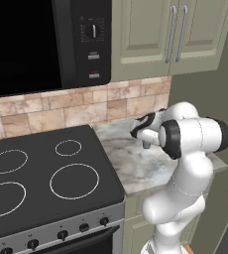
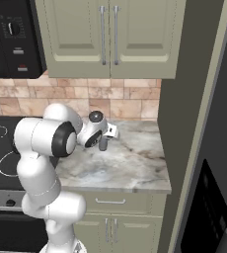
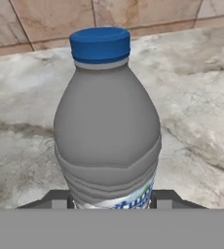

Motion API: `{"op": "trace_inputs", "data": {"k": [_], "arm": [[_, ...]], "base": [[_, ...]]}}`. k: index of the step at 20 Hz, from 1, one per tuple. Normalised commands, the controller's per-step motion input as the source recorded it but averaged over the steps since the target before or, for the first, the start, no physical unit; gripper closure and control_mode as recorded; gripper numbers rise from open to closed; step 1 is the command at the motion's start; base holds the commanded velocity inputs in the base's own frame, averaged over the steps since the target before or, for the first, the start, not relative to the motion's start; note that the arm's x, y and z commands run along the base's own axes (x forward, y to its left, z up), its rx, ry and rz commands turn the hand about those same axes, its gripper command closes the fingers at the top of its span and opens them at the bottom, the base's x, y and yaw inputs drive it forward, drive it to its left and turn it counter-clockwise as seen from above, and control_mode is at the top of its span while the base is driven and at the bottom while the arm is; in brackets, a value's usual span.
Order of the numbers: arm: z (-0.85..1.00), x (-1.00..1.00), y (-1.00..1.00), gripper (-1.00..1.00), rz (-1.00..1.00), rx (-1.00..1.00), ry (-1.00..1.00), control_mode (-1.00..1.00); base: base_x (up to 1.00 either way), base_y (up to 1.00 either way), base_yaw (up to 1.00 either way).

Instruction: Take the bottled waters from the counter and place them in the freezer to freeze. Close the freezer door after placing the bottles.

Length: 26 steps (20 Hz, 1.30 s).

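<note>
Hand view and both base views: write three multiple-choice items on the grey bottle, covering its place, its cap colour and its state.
1. Where does the smoky grey plastic bottle stand?
A. on the marbled stone counter
B. on the black stovetop
C. inside a cabinet

2. What colour is its cap?
A. green
B. blue
C. red

3. How do the gripper fingers stand?
A. far from the bottle
B. above the cap
C. closed against both sides of the bottle's lower body

Answers: 1 A, stone surface lies all around the bottle; 2 B, the hand view shows a blue cap; 3 C, a finger meets each side.
</note>
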Motion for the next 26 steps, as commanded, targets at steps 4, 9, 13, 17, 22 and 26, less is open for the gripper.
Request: {"op": "trace_inputs", "data": {"k": [4, 9, 13, 17, 22, 26], "arm": [[0.57, -0.64, 0.00, 1.00, 0.00, 0.08, -0.02, -1.00], [0.96, -0.71, 0.00, 1.00, 0.00, 0.00, -0.01, -1.00], [1.00, -0.63, 0.07, 1.00, 0.00, -0.03, 0.00, -1.00], [1.00, -0.48, 0.01, 1.00, 0.00, -0.02, 0.00, -1.00], [1.00, -0.56, 0.00, 1.00, 0.00, 0.00, 0.00, -1.00], [1.00, -0.62, 0.00, 1.00, 0.00, 0.00, 0.00, -1.00]], "base": [[0.00, 0.00, 0.00], [0.00, 0.00, 0.00], [0.00, 0.00, 0.00], [0.00, 0.00, 0.00], [0.00, 0.00, 0.00], [0.00, 0.00, 0.00]]}}
